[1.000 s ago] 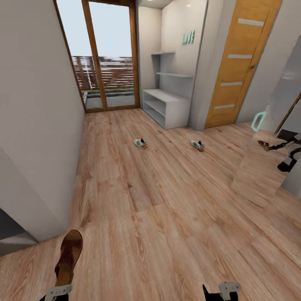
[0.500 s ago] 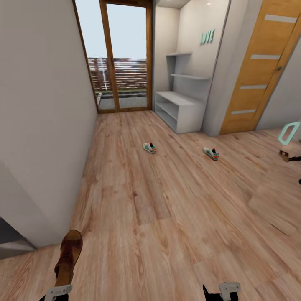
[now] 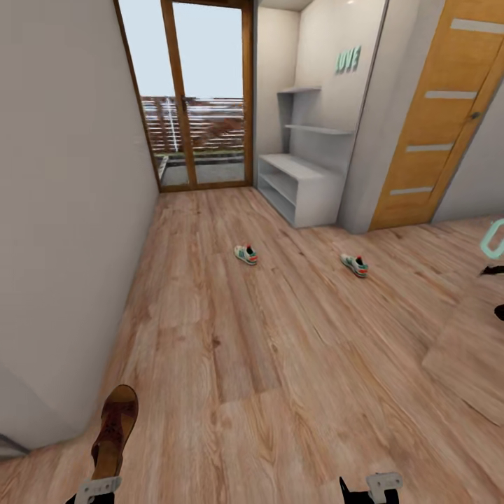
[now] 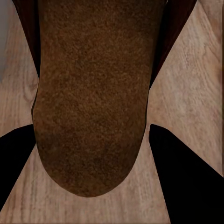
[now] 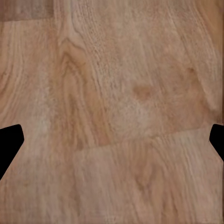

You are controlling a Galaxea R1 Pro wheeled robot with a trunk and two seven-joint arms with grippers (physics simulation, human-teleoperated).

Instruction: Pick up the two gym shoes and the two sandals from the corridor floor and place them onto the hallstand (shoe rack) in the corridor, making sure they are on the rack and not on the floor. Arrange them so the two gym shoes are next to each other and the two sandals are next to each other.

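My left gripper (image 3: 98,484) is shut on a brown sandal (image 3: 115,428) at the near left of the head view, toe pointing ahead. In the left wrist view the sandal's brown sole (image 4: 93,93) sits between the dark fingers (image 4: 16,158). The other sandal is out of view. Two white gym shoes with green stripes lie apart on the corridor floor (image 3: 280,364), one (image 3: 246,254) left of the other (image 3: 355,264). Behind them the light-grey hallstand (image 3: 297,183) stands against the wall. My right gripper (image 3: 369,488) is open over bare planks (image 5: 112,116).
A plain wall (image 3: 63,210) runs along the left. A glazed balcony door (image 3: 199,98) closes the far end. An orange wooden door (image 3: 441,119) is right of the hallstand. A mirrored panel (image 3: 476,350) reflects the floor at the right edge.
The whole view has shifted, so the camera moved: shoes and hallstand now sit further right and lower. Both grippers keep their place in the picture, and the sandal stays held.
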